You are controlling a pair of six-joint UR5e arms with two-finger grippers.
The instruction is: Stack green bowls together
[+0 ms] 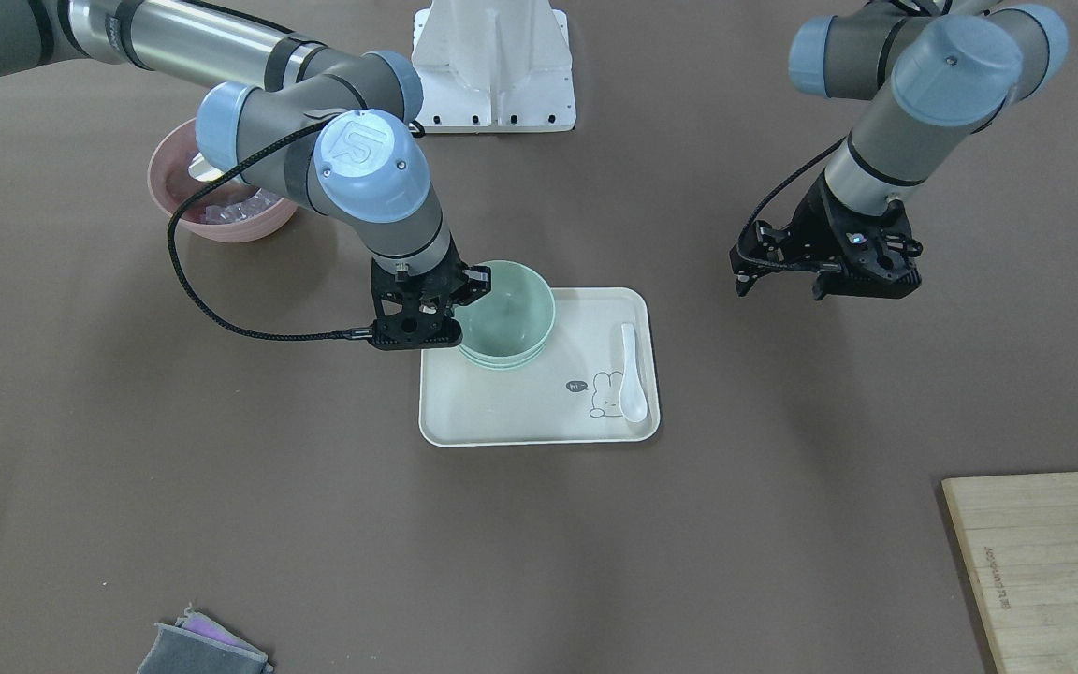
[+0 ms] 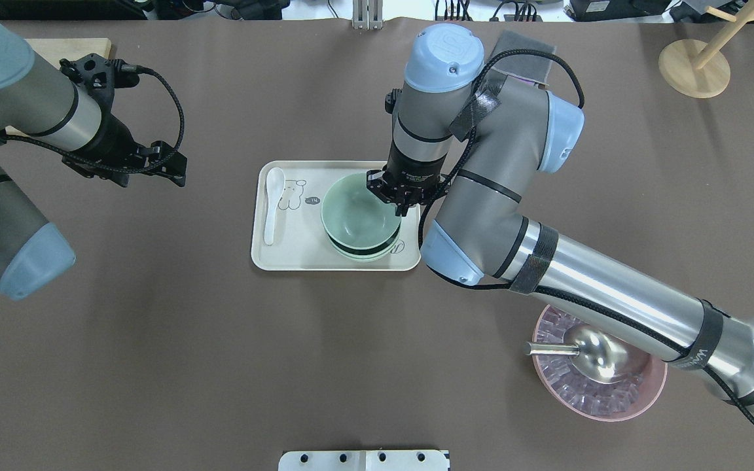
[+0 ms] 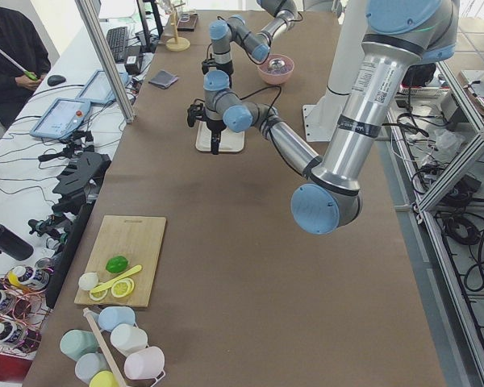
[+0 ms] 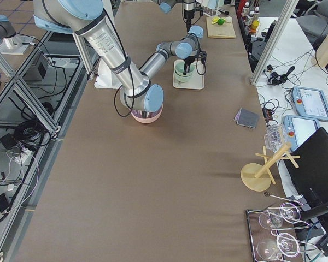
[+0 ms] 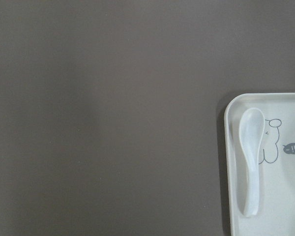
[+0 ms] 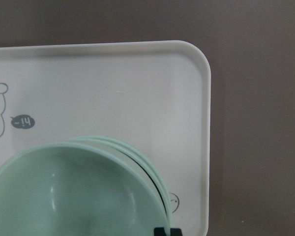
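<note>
progress: three green bowls (image 2: 357, 219) nested; looks nearly done, only release and retreat left
location: on tray (image 2: 298, 255), at the end toward the right arm
orientation: mouths up; round, no long axis; stack axis vertical
right tool (image 2: 404, 204): narrow, pinching rim of top bowl (image 6: 64, 196)
left tool (image 1: 780, 286): wide, empty, well apart

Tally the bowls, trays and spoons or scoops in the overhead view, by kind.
Small pale mint-green matte bowls, stacked: 3
Large round pink bowl: 1
Cream rectangular tray: 1
White glossy soup spoon: 1
Shiny metal scoop: 1
Total: 7
</note>
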